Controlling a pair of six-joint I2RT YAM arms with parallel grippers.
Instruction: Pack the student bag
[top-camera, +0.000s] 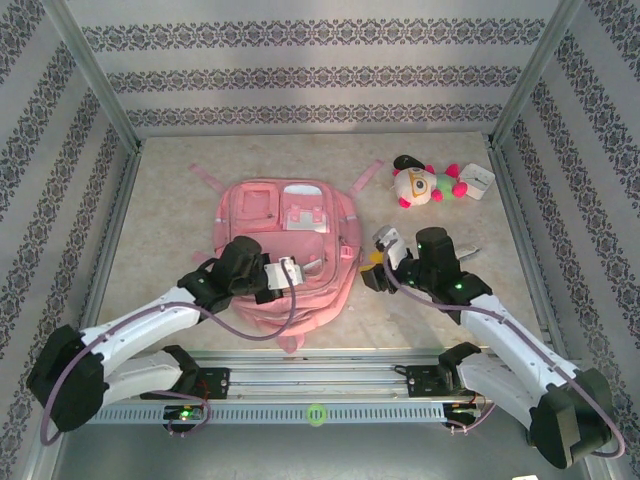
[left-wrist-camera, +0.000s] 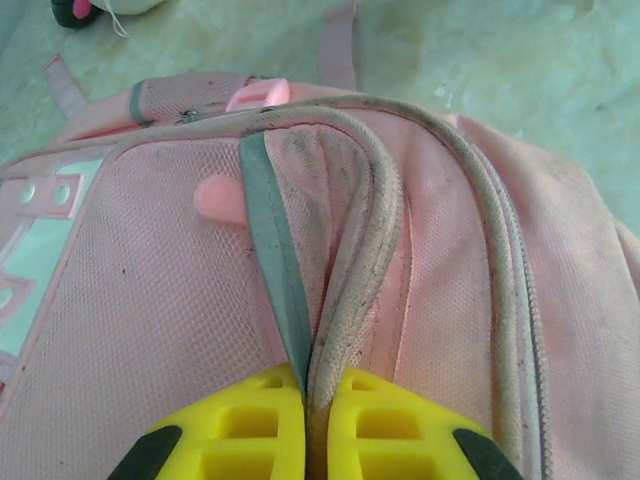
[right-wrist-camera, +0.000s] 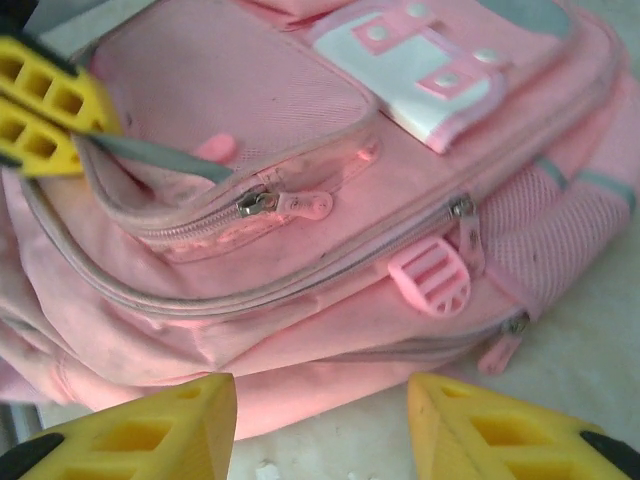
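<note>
The student bag is a large pink backpack lying flat mid-table, front pockets up. My left gripper rests on its near half. In the left wrist view the yellow fingers are shut on the front pocket's edge, pinching its grey trim and dirty white piping. My right gripper sits just off the bag's right side, well above the table. Its fingers stand half open with nothing between them, facing the bag's side wall. The left gripper's fingers hold the grey trim up there.
A white-and-pink plush toy and a small white box lie at the back right. A zipper pull and pink buckle face the right gripper. Metal frame posts and patterned walls enclose the table.
</note>
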